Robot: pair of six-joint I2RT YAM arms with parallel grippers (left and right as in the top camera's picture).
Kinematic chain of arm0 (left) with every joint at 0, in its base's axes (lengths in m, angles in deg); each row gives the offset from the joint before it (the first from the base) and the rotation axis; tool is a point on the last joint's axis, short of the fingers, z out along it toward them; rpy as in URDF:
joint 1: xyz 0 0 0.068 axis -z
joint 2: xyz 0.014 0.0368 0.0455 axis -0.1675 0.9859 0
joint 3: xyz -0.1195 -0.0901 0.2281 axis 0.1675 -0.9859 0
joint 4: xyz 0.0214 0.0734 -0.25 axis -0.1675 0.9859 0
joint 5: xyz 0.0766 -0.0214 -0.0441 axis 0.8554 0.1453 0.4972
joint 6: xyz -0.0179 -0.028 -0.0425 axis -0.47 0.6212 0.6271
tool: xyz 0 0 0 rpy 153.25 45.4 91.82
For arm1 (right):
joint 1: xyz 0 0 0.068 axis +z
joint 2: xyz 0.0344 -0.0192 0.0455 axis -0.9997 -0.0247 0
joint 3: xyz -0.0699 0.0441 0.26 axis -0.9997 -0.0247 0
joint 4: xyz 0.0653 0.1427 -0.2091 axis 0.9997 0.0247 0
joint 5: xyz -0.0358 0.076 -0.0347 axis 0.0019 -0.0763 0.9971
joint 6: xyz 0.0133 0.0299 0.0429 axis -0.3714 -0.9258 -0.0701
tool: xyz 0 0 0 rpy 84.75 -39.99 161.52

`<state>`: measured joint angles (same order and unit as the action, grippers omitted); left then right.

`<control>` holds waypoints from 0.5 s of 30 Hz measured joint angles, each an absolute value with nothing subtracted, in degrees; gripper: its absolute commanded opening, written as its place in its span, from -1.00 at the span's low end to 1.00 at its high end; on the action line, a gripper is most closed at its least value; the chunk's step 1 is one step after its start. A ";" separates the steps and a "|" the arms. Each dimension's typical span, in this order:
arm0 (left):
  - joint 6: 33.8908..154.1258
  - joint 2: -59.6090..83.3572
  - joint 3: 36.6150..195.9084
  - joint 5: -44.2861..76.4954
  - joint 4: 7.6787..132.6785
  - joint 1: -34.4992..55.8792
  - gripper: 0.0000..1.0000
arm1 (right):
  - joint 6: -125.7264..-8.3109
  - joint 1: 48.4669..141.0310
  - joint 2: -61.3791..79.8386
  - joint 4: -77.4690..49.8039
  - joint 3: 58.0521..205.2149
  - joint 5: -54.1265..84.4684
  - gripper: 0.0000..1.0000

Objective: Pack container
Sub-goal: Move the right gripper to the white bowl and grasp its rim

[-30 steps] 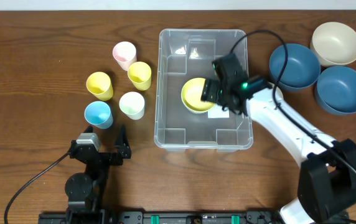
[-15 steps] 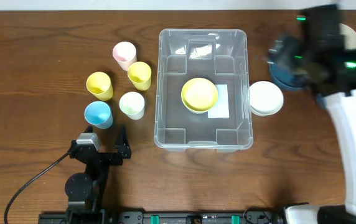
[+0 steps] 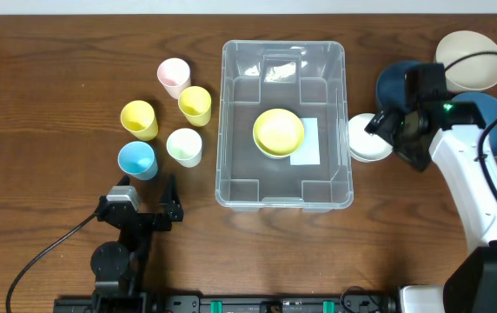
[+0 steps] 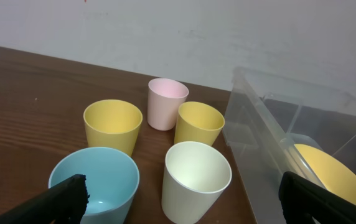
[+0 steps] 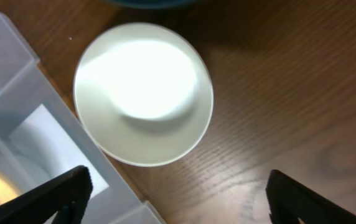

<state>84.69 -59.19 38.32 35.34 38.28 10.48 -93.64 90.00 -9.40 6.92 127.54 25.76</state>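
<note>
1. Container: clear bin at table centre, between the cups and the blue bowls. We judge it light, stiff-walled and slick. The rim is the best hold, though packing likely needs no lifting of it.
2. Label: white, on the container's base. We can read no writing or brand anywhere.
3. Yellow bowl: inside the container, mid-floor, its edge over the label.
4. White bowl: on the table, just beside the container's right wall.
5. Right gripper: above the white bowl, fingers spread wide, holding nothing.
6. Left gripper: near the 5 cups, fingers spread, empty.
</note>
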 measured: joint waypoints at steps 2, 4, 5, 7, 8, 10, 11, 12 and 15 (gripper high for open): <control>84.69 -59.19 38.32 35.34 38.26 10.48 0.96 | -94.01 89.23 -9.43 3.88 124.83 24.58 0.75; 84.69 -59.19 38.32 35.34 38.26 10.48 0.96 | -94.43 88.64 -9.40 2.07 122.81 23.95 0.76; 84.69 -59.19 38.32 35.34 38.28 10.48 0.96 | -94.65 88.40 -9.40 1.15 121.77 23.75 0.76; 84.69 -59.19 38.32 35.34 38.28 10.48 0.96 | -95.04 88.31 -9.40 -0.49 119.86 23.33 0.74; 84.69 -59.19 38.32 35.34 38.28 10.48 0.96 | -95.26 88.29 -9.40 -1.76 118.81 23.12 0.73; 84.69 -59.19 38.32 35.34 38.28 10.48 0.96 | -95.63 88.29 -9.51 -3.79 116.96 22.85 0.72; 84.69 -59.19 38.32 35.34 38.28 10.48 0.96 | -95.78 88.29 -9.64 -4.47 116.26 22.77 0.72; 84.69 -59.19 38.32 35.34 38.28 10.48 0.96 | -95.98 88.29 -9.88 -4.93 115.80 22.72 0.70; 84.69 -59.19 38.32 35.34 38.26 10.48 0.96 | -96.46 88.29 -11.50 -6.24 115.43 22.68 0.65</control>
